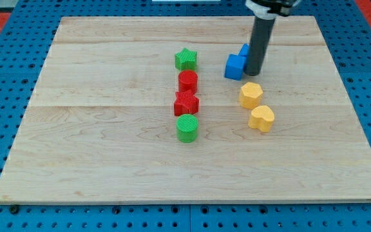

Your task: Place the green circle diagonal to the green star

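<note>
The green circle (187, 128) sits near the board's middle, at the bottom of a column of blocks. The green star (185, 59) is at the top of that column. Between them are a red circle (187, 81) and a red star (186, 102), each touching its neighbours. My tip (253, 72) is at the view's upper right, well right of the green star and far from the green circle. It stands right beside a blue block (236, 66).
A second blue block (244, 50) is partly hidden behind the rod. A yellow hexagon (250, 95) and a yellow heart (261, 118) lie below my tip. The wooden board (95, 142) rests on a blue pegboard.
</note>
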You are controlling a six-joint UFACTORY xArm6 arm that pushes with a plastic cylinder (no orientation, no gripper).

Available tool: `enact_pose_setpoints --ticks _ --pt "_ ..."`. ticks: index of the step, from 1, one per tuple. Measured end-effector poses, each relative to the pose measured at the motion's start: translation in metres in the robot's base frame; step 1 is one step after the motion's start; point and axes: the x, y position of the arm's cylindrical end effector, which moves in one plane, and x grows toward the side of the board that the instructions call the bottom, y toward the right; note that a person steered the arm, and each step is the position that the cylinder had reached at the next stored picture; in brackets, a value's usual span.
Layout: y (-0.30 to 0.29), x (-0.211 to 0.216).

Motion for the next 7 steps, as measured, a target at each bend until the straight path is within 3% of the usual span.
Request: enact_pose_setpoints --ticks 1,3,4,5,7 --pt "-0.008 0.0" --pt "0.132 -0.018" --pt "0.09 -0.069" --pt "0.023 -0.088" --pt "-0.061 -0.067"
